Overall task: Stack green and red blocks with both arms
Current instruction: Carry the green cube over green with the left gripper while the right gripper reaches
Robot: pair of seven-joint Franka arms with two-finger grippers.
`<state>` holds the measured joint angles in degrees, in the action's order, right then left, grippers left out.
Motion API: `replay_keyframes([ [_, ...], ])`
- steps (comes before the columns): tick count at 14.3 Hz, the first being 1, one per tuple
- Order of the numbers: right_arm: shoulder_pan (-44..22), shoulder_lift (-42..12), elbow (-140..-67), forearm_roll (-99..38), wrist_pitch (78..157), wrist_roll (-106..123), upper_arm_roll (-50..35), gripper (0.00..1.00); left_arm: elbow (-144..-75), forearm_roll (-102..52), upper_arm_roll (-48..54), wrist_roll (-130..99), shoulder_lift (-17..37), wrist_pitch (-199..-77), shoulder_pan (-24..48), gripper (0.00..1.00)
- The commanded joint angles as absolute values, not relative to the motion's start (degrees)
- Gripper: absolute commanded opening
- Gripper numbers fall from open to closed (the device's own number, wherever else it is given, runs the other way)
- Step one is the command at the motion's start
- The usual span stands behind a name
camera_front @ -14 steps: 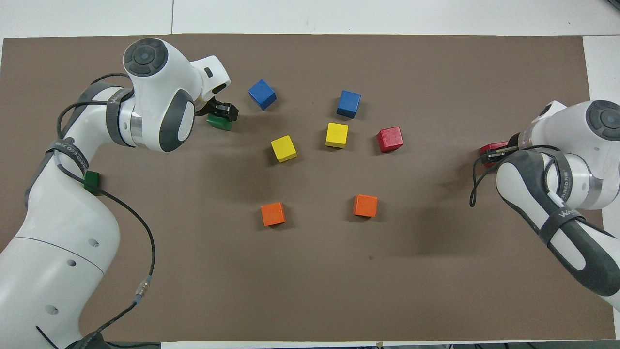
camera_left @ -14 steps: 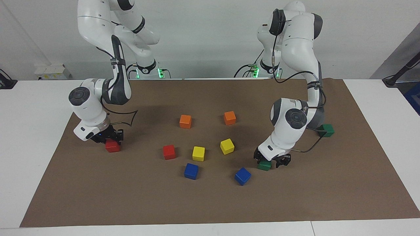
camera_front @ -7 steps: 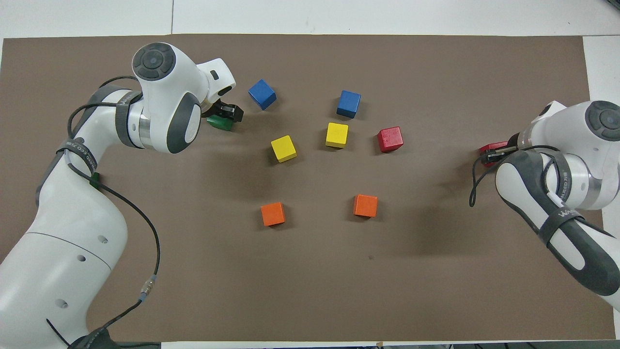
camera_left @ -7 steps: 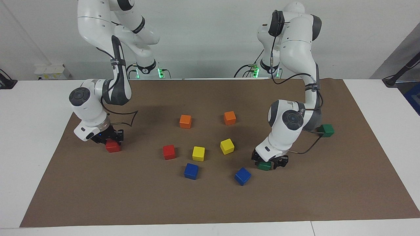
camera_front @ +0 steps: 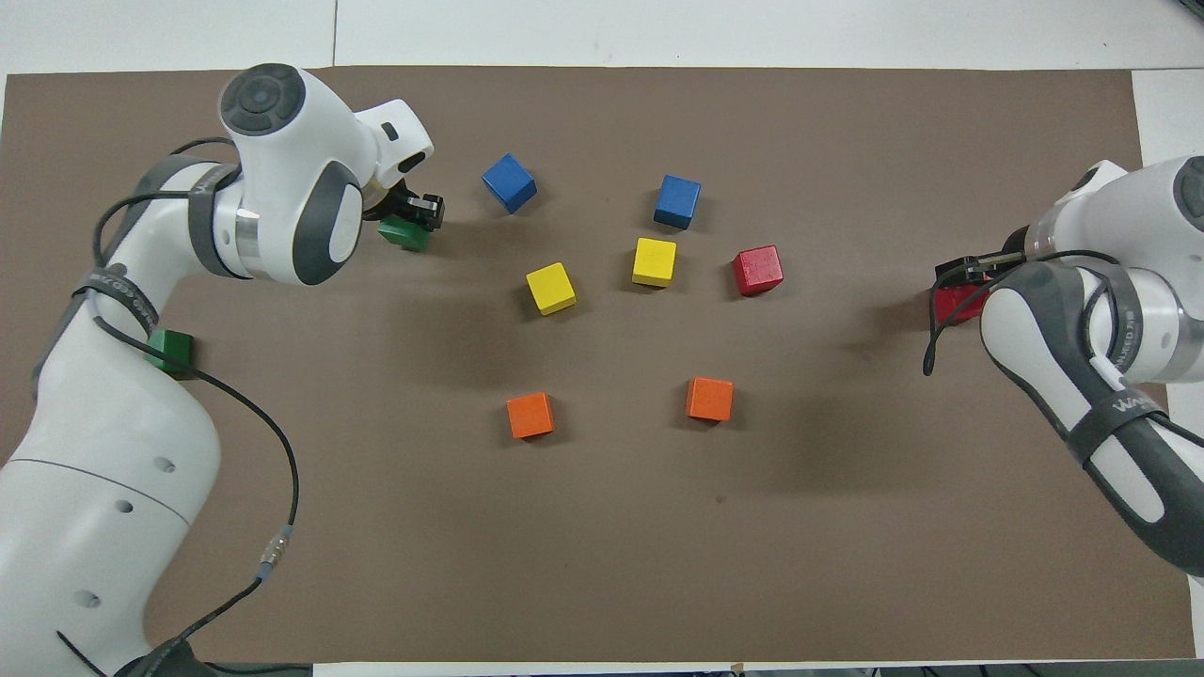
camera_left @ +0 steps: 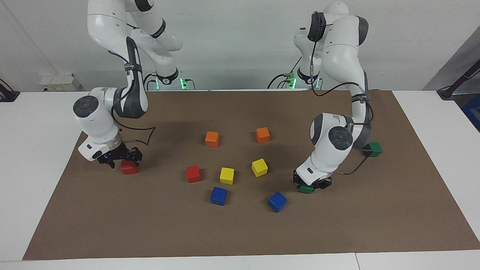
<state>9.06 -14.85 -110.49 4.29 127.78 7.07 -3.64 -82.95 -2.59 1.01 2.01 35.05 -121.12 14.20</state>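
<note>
Left arm's forearm is hiding part of one green block in overhead view; left gripper is covering part of the other green block. Right gripper is masking part of a red block.

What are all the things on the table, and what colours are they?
Green blocks: 2, dark green; one in the left gripper, one nearer the robots by the left arm's forearm.
Red blocks: 2, bright red; one under the right gripper, one beside a yellow block.
Yellow blocks: 2, mid-mat.
Blue blocks: 2, farthest from the robots.
Orange blocks: 2, nearest the robots.
Mat: 1, brown, covering the table.
Left gripper: black, shut on a green block.
Right gripper: black, open, over a red block.
</note>
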Motion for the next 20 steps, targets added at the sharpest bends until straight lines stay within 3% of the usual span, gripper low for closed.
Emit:
replay_keyframes([
  [1, 8.0, -14.1, -103.8, 4.6, 120.6, 4.6, -5.6, 1.0, -86.7, -3.9, 1.1, 3.9, 27.0, -116.7, 9.1, 0.0],
  [4, 1.4, -14.5, -98.4, 4.7, 116.7, -6.6, -6.1, 1.0, -94.4, -3.9, 1.1, 12.6, 19.8, -116.9, 3.6, 0.0],
  [10, -8.7, -16.5, -97.7, 4.5, 120.9, -18.9, -6.2, 1.0, -107.4, -4.0, 1.1, 33.2, 9.5, -118.6, -10.9, 0.0],
  [13, -11.2, -16.4, -100.6, 4.7, 122.8, -19.2, -6.2, 1.0, -111.6, -4.3, 1.1, 36.6, 7.5, -122.1, -14.4, 0.0],
  [20, -11.2, -16.4, -108.6, 4.9, 132.0, -13.5, -6.1, 1.0, -122.1, -4.7, 1.1, 37.1, 4.4, -133.8, -15.1, 0.0],
])
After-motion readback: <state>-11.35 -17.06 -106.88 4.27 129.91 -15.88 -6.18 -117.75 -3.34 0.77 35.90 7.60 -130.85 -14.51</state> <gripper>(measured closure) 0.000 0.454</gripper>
